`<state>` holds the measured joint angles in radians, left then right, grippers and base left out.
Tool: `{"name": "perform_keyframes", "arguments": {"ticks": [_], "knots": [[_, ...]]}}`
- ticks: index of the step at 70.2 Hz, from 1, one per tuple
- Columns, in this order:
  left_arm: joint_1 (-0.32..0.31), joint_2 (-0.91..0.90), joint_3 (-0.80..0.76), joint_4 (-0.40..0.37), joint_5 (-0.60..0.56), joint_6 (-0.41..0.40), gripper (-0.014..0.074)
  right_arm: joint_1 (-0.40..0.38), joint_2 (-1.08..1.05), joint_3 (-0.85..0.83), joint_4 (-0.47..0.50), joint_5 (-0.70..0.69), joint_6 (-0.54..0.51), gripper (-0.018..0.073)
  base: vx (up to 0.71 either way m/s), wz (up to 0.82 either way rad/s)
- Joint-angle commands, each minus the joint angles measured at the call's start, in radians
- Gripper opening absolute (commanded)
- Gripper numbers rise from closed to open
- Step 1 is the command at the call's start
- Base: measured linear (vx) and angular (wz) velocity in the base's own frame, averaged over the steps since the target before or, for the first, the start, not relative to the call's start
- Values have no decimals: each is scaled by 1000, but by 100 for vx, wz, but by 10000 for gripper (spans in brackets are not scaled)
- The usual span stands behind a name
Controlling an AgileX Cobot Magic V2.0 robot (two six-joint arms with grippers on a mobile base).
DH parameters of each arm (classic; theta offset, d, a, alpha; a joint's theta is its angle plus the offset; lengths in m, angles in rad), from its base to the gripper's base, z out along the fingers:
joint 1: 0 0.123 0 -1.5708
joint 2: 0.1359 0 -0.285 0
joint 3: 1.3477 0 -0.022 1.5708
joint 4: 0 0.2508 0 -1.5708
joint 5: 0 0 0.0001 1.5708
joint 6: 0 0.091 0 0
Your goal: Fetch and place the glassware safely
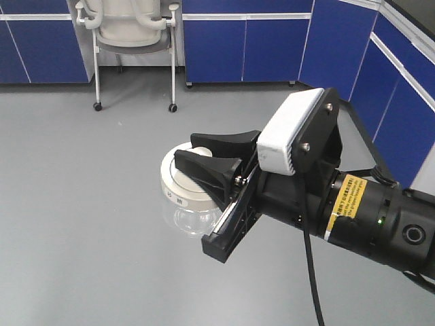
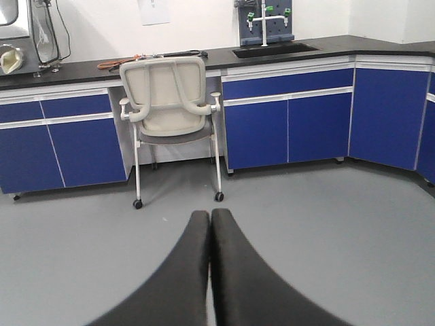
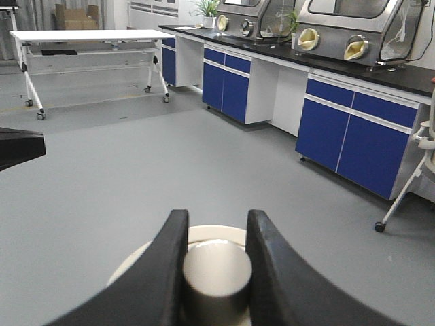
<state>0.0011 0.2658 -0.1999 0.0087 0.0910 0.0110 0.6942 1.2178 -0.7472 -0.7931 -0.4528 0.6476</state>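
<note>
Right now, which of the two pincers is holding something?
The right pincer: it clamps the lid knob of the glass jar. The left pincer is shut, empty.

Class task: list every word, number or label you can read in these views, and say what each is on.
None can be read.
Print too small: the yellow label on the right arm.
Blurred: the small label on the jar lid rim.
Nothing legible: the white sheet on the wall.

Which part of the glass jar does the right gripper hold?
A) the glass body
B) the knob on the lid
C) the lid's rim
B: in the right wrist view the right gripper is closed on both sides of the knob, above the cream lid.
</note>
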Motion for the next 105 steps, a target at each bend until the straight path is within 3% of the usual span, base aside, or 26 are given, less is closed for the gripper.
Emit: {"name": "perform_keyframes", "arguments": {"ticks": [1, 76, 105], "knots": [[-7, 9, -31, -9, -71, -3, -7, -1, -32, -31, 24, -83, -3, -3, 64, 3], [-7, 9, -31, -9, -71, -3, -7, -1, -30, -31, 24, -84, -3, -3, 56, -4], [-7, 9, -31, -9, -71, -3, -7, -1, -30, -31, 24, -84, -3, -3, 37, -36]]}}
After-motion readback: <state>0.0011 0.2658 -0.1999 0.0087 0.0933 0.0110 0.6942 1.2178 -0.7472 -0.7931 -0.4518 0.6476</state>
